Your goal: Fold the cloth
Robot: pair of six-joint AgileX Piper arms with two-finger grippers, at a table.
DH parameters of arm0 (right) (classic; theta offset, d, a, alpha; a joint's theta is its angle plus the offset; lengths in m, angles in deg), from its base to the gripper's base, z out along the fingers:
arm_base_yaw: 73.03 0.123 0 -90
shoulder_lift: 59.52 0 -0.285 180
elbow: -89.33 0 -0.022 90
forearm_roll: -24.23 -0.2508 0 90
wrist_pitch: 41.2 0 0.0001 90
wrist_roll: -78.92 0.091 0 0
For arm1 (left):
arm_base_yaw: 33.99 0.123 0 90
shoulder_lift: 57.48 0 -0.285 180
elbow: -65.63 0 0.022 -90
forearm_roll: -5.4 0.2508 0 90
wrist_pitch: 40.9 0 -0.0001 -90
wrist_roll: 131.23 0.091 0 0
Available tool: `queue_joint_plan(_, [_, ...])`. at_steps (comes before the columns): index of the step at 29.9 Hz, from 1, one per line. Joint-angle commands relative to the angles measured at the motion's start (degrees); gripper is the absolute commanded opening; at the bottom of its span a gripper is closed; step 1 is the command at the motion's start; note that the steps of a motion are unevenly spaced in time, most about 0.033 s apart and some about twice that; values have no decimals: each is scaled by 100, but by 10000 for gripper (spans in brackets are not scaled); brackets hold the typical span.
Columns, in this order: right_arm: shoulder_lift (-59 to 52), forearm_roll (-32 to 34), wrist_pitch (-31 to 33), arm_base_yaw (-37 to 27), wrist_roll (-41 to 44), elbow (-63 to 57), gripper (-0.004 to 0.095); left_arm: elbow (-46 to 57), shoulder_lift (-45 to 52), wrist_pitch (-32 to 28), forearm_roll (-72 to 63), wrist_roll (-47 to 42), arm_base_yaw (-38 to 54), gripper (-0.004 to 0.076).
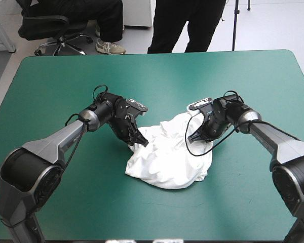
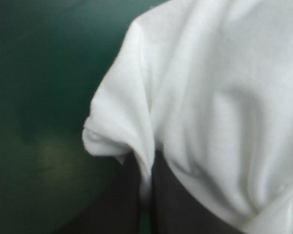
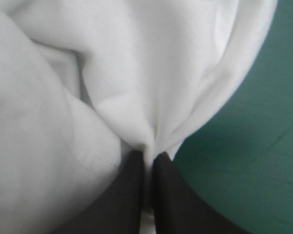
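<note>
Left pincer [image 1: 141, 143] is clamped on a fold at the left edge of the white short-sleeved fabric T-shirt [image 1: 169, 158]. The right pincer [image 1: 195, 137] is pinched shut on a bunched fold at its right side. The shirt sits as a crumpled heap in the middle of the teal-green worktop [image 1: 55, 91], between the 2 arms. We judge the step is spreading it out. We'd raise both pincers evenly, pull apart slowly, watch neither fold slips, then lay it flat. We see no containers.
</note>
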State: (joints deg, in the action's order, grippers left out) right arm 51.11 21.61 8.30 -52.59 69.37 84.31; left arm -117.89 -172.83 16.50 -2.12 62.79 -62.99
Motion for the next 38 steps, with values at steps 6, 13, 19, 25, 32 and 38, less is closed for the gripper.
queue_joint_plan(6, [-763, 413, 711, -279, -70, 1029, -18, -937, 1124, 695, 414, -255, -7, -18])
queue_joint_plan(13, [-1667, 413, 1171, -387, -60, 2172, -17, -1530, 2351, 993, 625, -325, -7, -18])
queue_joint_plan(19, [-2262, 599, 1240, -387, 92, 2958, -18, -2115, 3089, 983, 640, -325, -7, -18])
queue_joint_plan(25, [-2750, 627, 1252, -387, 92, 3490, -18, -2716, 3597, 961, 640, -325, -7, -18])
queue_joint_plan(32, [-3483, 616, 1207, -387, 116, 3780, -17, -3349, 4106, 1023, 543, -339, -7, -18])
queue_joint_plan(38, [-4147, 407, 1466, -387, 126, 3768, -18, -3483, 4484, 1643, 146, -348, -7, -18])
